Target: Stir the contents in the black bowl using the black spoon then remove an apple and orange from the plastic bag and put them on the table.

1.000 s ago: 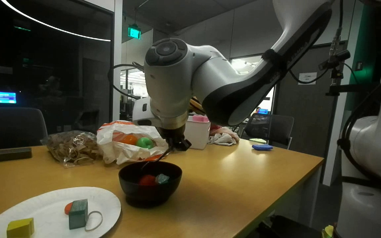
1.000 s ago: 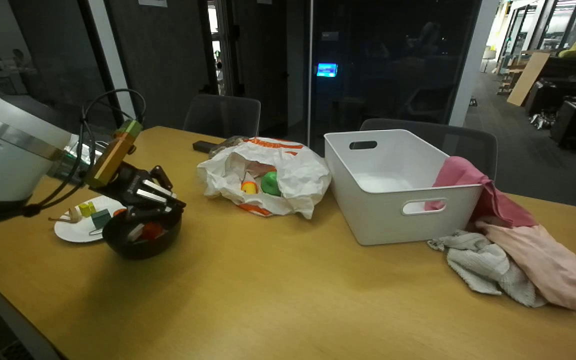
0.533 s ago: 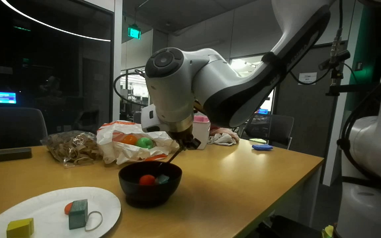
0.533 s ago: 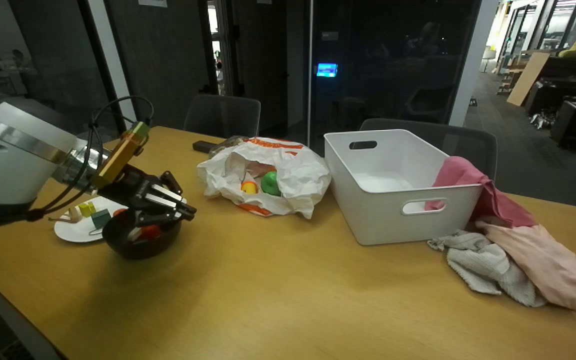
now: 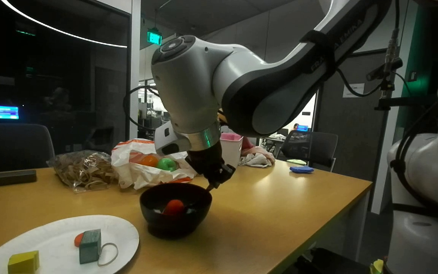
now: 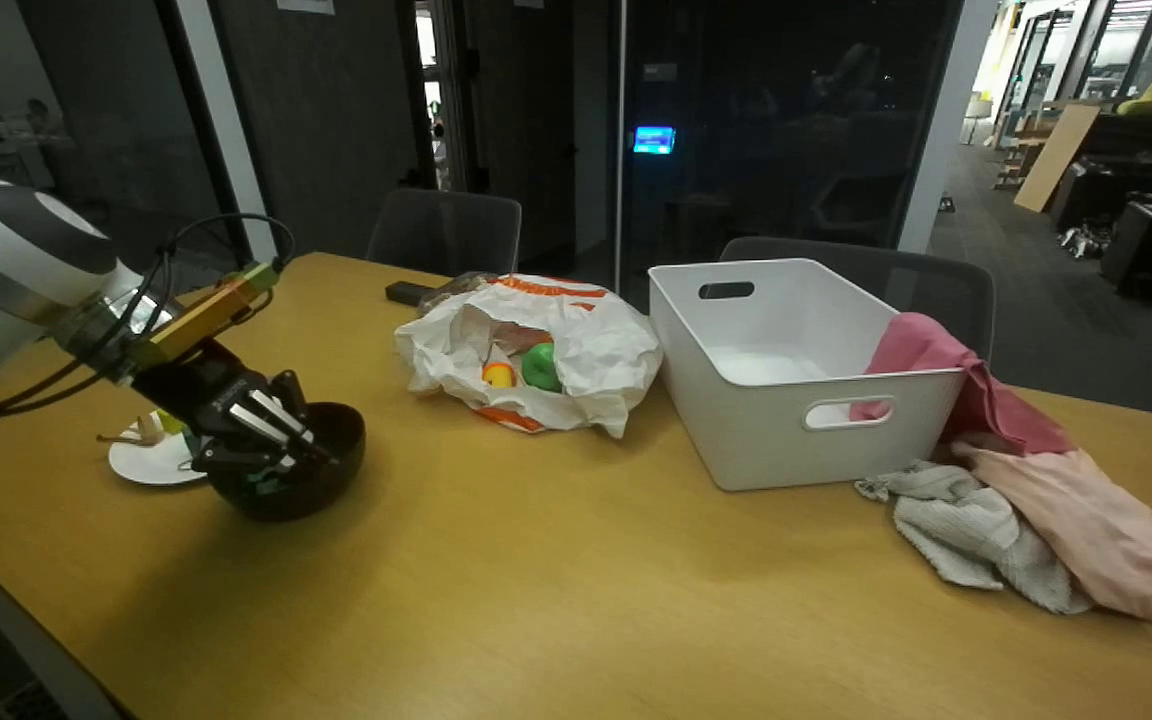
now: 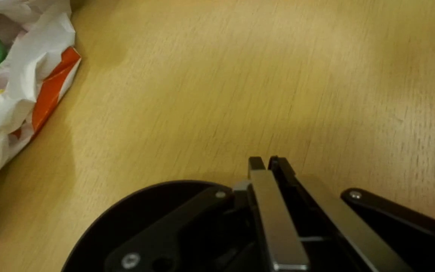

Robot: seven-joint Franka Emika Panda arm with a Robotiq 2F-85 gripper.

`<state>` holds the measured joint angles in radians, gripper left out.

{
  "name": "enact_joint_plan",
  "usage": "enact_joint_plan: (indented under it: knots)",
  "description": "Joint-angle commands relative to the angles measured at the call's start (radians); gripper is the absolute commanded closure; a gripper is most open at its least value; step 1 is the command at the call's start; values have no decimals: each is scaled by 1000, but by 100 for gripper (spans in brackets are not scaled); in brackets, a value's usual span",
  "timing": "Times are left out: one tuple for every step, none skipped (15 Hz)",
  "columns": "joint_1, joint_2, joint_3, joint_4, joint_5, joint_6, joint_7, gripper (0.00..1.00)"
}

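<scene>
Yellow-brown wood grain fills most of my wrist view: it is the table [image 7: 210, 105], with pale glare lying across it. My gripper [image 7: 267, 163] stands narrow, pinching the black spoon [image 5: 209, 188]; I can make out only a short stretch of handle at the rim of the black bowl [image 5: 177, 226]. In an exterior view that bowl sits well in from the table's right-hand edge, a red ball [image 5: 174, 207] inside it, and a white paper plate [image 5: 51, 236] just beside it.

The plastic bag [image 6: 601, 350] lies open near the far edge in an exterior view; the green apple [image 5: 167, 164] and the orange [image 5: 148, 160] are both in it, side by side. Along the same edge stands a white bin [image 6: 776, 450]. A pink cloth [image 6: 921, 345] hangs over its rim, and a peach cloth [image 6: 1101, 540] and a grey towel [image 6: 976, 525] lie between it and the right-hand edge.

Past the far edge I have two mesh chairs [image 6: 446, 235], a dark glass wall [image 6: 786, 120] and a lit blue panel [image 6: 653, 140]. A green exit sign [image 5: 154, 37] glows high up, and in an exterior view a carpeted corridor [image 6: 1006, 260] opens beyond the far right corner, a board [image 6: 1056, 160] leaning in it.
</scene>
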<state>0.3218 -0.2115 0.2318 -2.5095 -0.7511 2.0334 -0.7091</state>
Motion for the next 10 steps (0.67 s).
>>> enact_joint_plan:
  knots:
    - [-9, -13, 0, 14, 0, 67, 57, 88]
    - [-17, -13, 1, 10, -31, 98, 95, 88]
    - [-24, -12, 2, 6, -65, 128, 135, 89]
    - [-34, -13, 4, -1, -127, 163, 191, 89]
    - [-42, -12, 5, -3, -190, 189, 245, 88]
    - [-50, -9, 4, -5, -252, 213, 301, 88]
    - [-59, -7, 4, -4, -315, 231, 364, 88]
    - [-67, -5, 4, -2, -383, 241, 421, 88]
    - [-74, -4, 6, -1, -450, 239, 486, 88]
    - [-76, -3, 6, 1, -493, 213, 515, 88]
